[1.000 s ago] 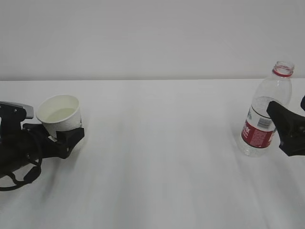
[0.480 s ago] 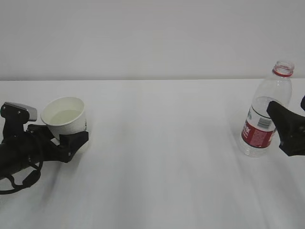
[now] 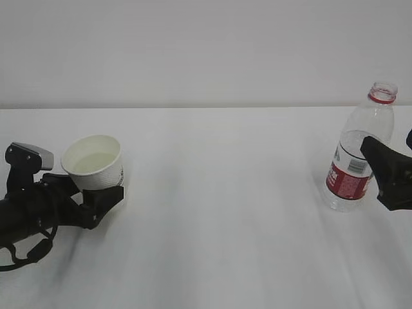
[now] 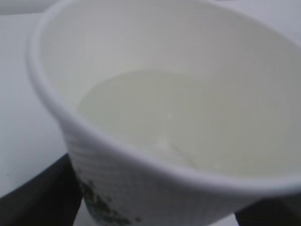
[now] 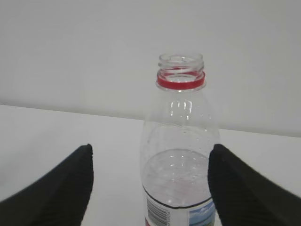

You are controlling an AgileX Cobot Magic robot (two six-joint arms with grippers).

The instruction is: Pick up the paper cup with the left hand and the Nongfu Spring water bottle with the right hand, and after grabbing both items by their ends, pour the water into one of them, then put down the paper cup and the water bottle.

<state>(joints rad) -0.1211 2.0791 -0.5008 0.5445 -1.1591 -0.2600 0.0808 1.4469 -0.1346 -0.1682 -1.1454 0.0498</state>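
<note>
In the exterior view, the left claw (image 3: pixel 96 193) was open around the paper cup (image 3: pixel 94 164) at the left end of the white bench (image 3: pixel 225 219), its black jaws either side of the cup's lower part, the cup tilted slightly. The water (image 3: pixel 90 162) lay pale inside it. At the far right stood the Nongfu Spring water bottle (image 3: pixel 358 151), upright and capless, with the right claw (image 3: pixel 386 174) just beside it, jaws gripping it.

In the left wrist view, the cup (image 4: pixel 155 169) filled the frame, water (image 4: pixel 155 113) pooled in its bottom, green marks low on its side.

In the right wrist view, the bottle (image 5: pixel 181 150) stood between the parted jaws, gripped by both, part-filled with water (image 5: pixel 176 183).
</note>
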